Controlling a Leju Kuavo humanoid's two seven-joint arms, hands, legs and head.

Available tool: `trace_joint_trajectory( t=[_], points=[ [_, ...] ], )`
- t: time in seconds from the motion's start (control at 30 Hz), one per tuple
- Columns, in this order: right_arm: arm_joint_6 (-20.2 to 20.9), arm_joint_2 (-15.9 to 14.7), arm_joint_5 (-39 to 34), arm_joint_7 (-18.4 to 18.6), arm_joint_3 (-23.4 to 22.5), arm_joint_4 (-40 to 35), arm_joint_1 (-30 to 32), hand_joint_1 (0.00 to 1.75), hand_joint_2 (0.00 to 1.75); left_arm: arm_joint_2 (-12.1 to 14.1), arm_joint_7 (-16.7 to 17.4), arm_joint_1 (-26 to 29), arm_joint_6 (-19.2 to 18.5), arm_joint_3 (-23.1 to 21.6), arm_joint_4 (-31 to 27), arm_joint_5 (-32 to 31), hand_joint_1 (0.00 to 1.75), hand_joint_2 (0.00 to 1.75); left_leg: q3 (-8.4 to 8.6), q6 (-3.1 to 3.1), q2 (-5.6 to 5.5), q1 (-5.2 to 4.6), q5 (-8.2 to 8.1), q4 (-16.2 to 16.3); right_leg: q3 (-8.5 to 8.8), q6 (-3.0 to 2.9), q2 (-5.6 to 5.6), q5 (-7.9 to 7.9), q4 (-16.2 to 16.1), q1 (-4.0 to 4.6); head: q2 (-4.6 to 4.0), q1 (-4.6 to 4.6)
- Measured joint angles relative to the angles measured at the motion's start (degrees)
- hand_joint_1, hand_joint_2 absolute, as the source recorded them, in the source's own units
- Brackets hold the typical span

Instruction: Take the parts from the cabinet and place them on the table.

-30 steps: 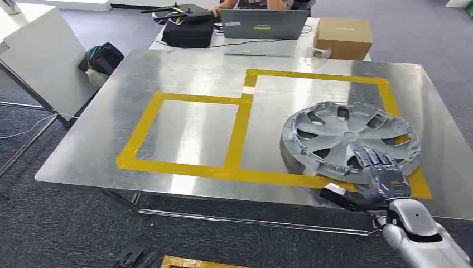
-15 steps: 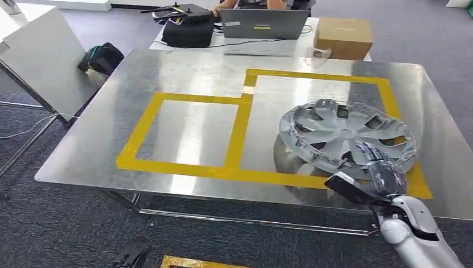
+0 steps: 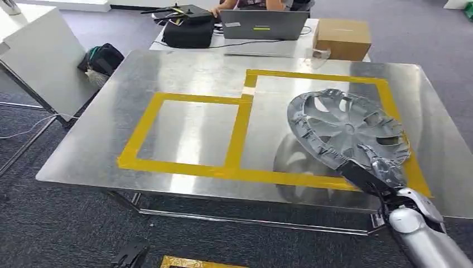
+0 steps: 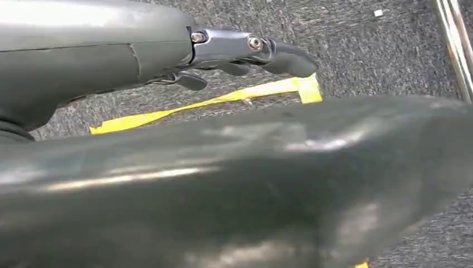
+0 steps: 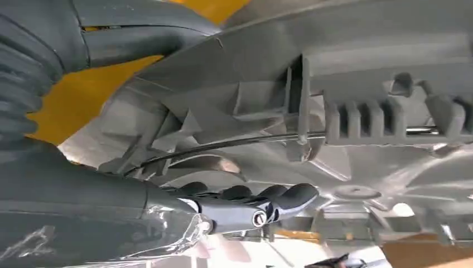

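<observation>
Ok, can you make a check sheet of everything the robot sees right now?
Surface: shiny metal table with yellow tape boxes.
Job's things: grey wheel cover, tilted, near edge raised off the table.
Clutter: nothing seen on the metal table.
Hands: right hand grips the wheel cover's near rim; left hand holds nothing, hanging over carpet.
Cables: white cable on the floor.
Surroundings: laptop, cardboard box, black bag, a person behind.

Head high, looking down; wrists close-up.
</observation>
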Motion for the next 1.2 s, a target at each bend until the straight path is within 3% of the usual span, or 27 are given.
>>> trace_joint_trajectory(
  t=[0.27, 0.47, 0.6, 0.67, 0.77, 0.9, 1.0, 1.07, 1.2],
  points=[
    [0.26, -1.07, 1.01, 1.2, 0.59, 0.98, -0.85, 0.0, 1.75, 0.13, 0.07, 0.0, 0.0, 0.0, 0.02, 0.02, 0.0, 0.0, 0.0, 0.02, -0.02, -0.01, 0.05, 0.0, 0.08, 0.04, -0.05, 0.09, -0.09, 0.0, 0.0, 0.0],
    [-0.35, -2.84, 11.13, 5.66, 2.65, 2.19, -1.08, 0.0, 1.75, 0.13, 0.24, 0.0, 0.07, -0.07, 0.02, 0.02, 0.0, 0.0, -0.05, 0.06, -0.13, -0.03, 0.07, 0.0, 0.11, 0.04, -0.23, 0.09, -0.16, -0.01, 0.0, 0.02],
    [2.56, -4.53, 13.62, 3.93, 3.78, 2.99, -1.33, 0.0, 1.75, 0.17, 0.24, -0.01, -0.11, -0.33, 0.0, 0.02, 0.0, 0.0, -0.08, 0.09, -0.12, -0.04, 0.05, 0.01, 0.07, 0.1, -0.18, 0.13, -0.19, -0.03, 0.0, 0.0],
    [6.3, -6.65, 14.12, 2.6, 4.42, 3.17, -2.16, 0.0, 1.75, 0.17, 0.24, -0.02, -0.5, -0.63, 0.0, -0.02, 0.0, 0.0, -0.09, 0.09, -0.12, -0.04, 0.05, 0.01, 0.07, 0.1, -0.19, 0.12, -0.19, -0.03, 0.0, 0.0],
    [6.97, -9.95, 18.52, 2.05, 6.25, 3.34, -3.46, 0.0, 1.75, 0.24, 0.24, -0.06, -0.81, -0.92, 0.02, -0.02, 0.0, 0.0, -0.11, 0.1, -0.13, -0.04, 0.05, 0.01, 0.07, 0.11, -0.22, 0.13, -0.2, -0.03, 0.0, 0.02],
    [3.64, -11.63, 19.06, -0.6, 6.88, 3.32, -3.92, 0.0, 1.75, 0.35, 0.11, -0.03, -0.87, -0.96, 0.0, 0.39, 0.0, 0.0, -0.13, 0.1, -0.1, -0.04, 0.05, 0.01, 0.03, 0.15, -0.16, 0.16, -0.2, -0.03, 0.0, 0.02],
    [-4.28, -11.65, 19.98, -5.82, 6.69, 1.92, -2.79, 0.0, 1.75, 0.37, -0.11, -0.02, -0.98, -1.01, 0.0, 0.46, 0.0, 0.0, -0.13, 0.1, -0.1, -0.03, 0.05, 0.01, -0.01, 0.16, -0.16, 0.17, -0.2, -0.02, 0.0, 0.02],
    [-8.17, -11.82, 21.98, -7.16, 6.43, 0.86, -2.26, 0.0, 1.75, 0.37, -0.11, 0.01, -1.01, -1.05, 0.0, 0.44, 0.0, 0.0, -0.13, 0.1, -0.1, -0.03, 0.05, 0.01, -0.02, 0.16, -0.16, 0.16, -0.2, -0.02, 0.0, -0.02],
    [-10.65, -12.63, 24.72, -8.73, 5.88, -0.64, -1.14, 0.0, 1.75, 0.37, -0.11, 0.01, -1.14, -1.31, 0.0, 0.35, 0.0, 0.0, -0.19, 0.1, -0.1, -0.01, 0.05, 0.01, -0.08, 0.13, -0.15, 0.14, -0.19, 0.0, 0.0, 0.02]
  ],
)
